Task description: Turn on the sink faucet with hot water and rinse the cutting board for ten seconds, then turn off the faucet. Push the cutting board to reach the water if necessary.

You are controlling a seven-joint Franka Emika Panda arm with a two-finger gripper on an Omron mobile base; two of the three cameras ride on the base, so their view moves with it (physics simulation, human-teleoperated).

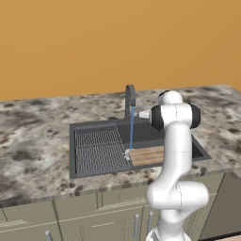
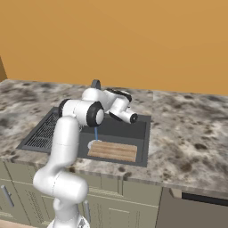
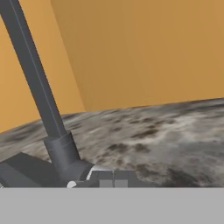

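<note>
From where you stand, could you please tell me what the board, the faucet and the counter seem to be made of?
Board: apparently wood, light brown and matt, with lengthwise slat lines.
Faucet: probably metal, dark grey with a dull finish, slim and smoothly arched.
Counter: looks like stone, mottled grey-brown, with irregular dark speckles; whether polished I cannot tell.

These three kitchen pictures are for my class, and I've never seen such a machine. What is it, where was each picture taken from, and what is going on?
It is a white robot arm on a driving base in a simulated kitchen. Two pictures look over it from behind, left and right. The third looks along its hand: the shut pincer holds nothing and sits beside the base of the faucet. In the dark sink, set in a stone counter, a blue stream of water falls just past one corner of a wooden cutting board.
</note>
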